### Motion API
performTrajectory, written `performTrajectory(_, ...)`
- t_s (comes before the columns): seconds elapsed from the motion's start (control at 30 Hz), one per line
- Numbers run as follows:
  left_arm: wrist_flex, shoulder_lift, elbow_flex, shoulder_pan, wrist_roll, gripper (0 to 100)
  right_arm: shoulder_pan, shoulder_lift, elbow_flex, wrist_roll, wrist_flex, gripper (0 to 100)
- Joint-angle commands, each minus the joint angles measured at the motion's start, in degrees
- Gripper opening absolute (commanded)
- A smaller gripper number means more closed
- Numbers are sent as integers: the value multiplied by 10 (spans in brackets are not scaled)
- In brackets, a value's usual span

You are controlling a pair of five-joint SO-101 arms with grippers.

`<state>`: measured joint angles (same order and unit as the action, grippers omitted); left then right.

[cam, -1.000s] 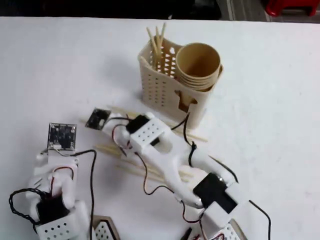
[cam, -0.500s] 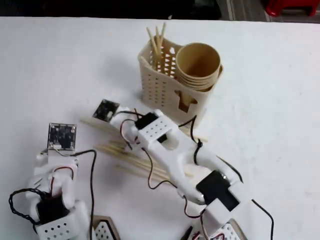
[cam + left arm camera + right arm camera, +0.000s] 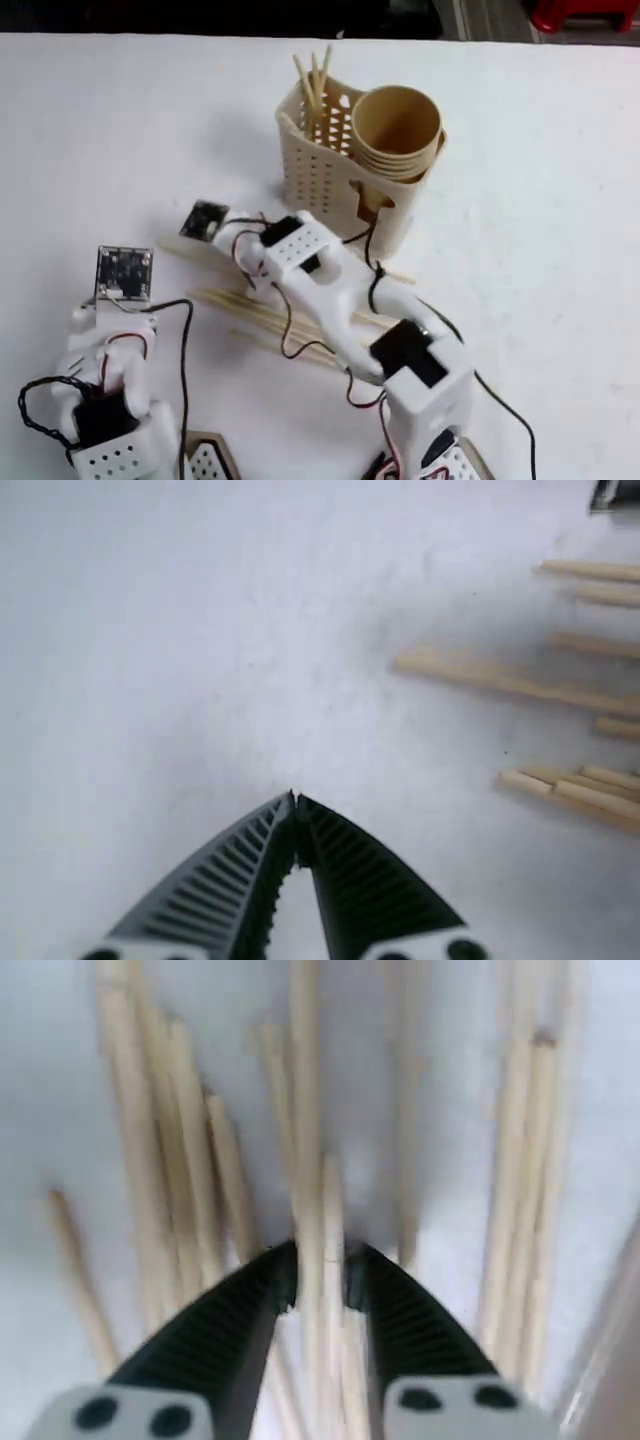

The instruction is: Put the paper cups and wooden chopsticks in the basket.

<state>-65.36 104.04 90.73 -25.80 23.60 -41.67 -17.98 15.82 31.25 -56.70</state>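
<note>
From above, the left arm sits at the near left edge of the white table, its base cut off and its fingers hidden under its own wrist. Its wrist view shows the left gripper clenched, tips touching over bare table. Just beside it lie the ends of the loose wooden chopsticks, which run out of the picture.

The loose chopsticks lie flat in a fanned scatter in front of the basket. They are pale and thin, and their middle is covered by the right arm stretched across them. The right gripper is down among them, its fingers pinched on two sticks lying side by side.

Farther right stands the cream perforated basket. It holds a few upright chopsticks and a nested stack of tan paper cups, their lower parts hidden by its wall.
</note>
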Motion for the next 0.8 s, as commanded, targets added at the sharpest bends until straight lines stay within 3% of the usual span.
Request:
performTrajectory(0.0, 12, 5, -13, -3, 4, 24, 21, -4, -14, 4, -10, 67)
performTrajectory(0.5, 12, 5, -13, -3, 4, 24, 26, -12, -27, 4, -36, 18)
performTrajectory(0.77, 12, 5, -13, -3, 4, 24, 27, 99, -41, 0, -83, 19)
